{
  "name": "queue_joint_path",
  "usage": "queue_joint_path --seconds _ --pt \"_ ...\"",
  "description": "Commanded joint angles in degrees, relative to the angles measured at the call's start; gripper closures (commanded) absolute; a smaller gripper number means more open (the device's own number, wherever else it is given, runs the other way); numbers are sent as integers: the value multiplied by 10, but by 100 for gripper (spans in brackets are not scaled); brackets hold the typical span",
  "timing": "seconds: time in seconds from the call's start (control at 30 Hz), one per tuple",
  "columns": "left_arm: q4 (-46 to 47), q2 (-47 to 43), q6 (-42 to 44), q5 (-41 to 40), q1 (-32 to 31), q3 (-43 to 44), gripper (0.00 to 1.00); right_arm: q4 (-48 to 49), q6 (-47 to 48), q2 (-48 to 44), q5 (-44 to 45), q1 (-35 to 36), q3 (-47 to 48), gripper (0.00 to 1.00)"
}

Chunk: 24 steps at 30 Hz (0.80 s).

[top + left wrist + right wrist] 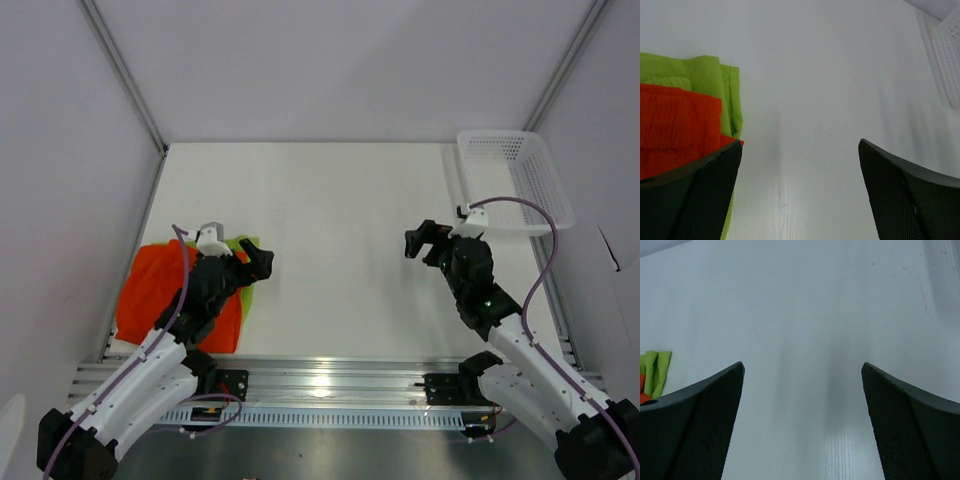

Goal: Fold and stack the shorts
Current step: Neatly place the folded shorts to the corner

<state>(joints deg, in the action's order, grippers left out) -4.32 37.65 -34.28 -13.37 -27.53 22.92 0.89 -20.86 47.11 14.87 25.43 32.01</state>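
The left gripper (255, 263), wide and empty, is hovering at the stack's 3 o'clock edge, making it the nearer arm. Orange-red shorts (150, 290) are lying on lime green shorts (700, 70), spreading toward 9 o'clock. The right gripper (425, 240), equally wide, is hanging over the surface (330, 200), well apart.

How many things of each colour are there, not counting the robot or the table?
orange shorts: 1
green shorts: 1
white basket: 1
Total: 3
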Motion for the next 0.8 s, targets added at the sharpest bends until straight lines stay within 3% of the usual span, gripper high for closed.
queue_joint_path --seconds 0.0,0.3,0.47,0.77 --pt "40 -35 31 -25 -5 -35 1 92 11 -36 10 1 -55 1" --pt "-50 -161 84 -14 -4 -57 1 101 -15 -33 47 -1 -111 0" --pt "-31 -231 101 5 -5 -94 1 114 -16 -37 45 -2 -125 1" --pt "-22 -202 98 -1 -5 -89 1 114 -17 -34 45 -2 -124 1"
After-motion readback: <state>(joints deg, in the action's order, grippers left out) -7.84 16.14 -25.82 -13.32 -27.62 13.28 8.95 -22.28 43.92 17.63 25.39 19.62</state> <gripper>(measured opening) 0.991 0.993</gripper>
